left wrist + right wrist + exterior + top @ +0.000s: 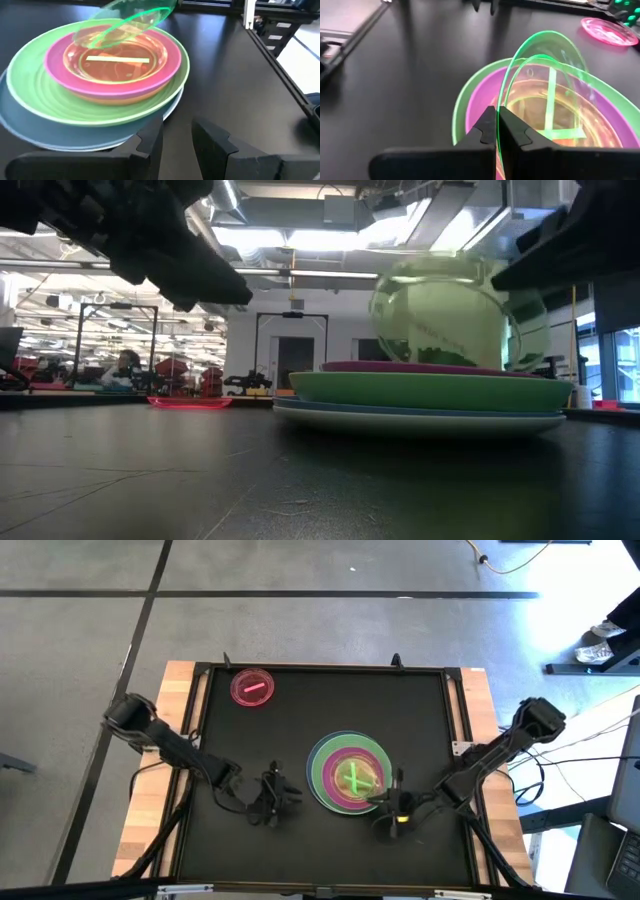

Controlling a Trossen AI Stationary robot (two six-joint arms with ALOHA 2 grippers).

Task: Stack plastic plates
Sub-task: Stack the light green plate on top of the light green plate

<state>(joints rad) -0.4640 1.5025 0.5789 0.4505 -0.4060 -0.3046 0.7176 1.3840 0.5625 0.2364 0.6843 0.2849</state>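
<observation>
Looking down, the right gripper (385, 802) reaches the round plastic plate stack (322, 778); a small pink plate (251, 687) lies apart. Wrist views: right fingers clamp a translucent green plate (545, 65) tilted above the stack; the left gripper (176, 137) is parted.

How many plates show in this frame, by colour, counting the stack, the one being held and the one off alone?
Blue-grey plate: 1
Light green plate: 1
Purple plate: 1
Orange plate, edge only: 1
Striped translucent plate lying in the stack: at least 1
Translucent green plate, held tilted by the right gripper: 1
Pink plate, apart: 1
Total: at least 7
</observation>
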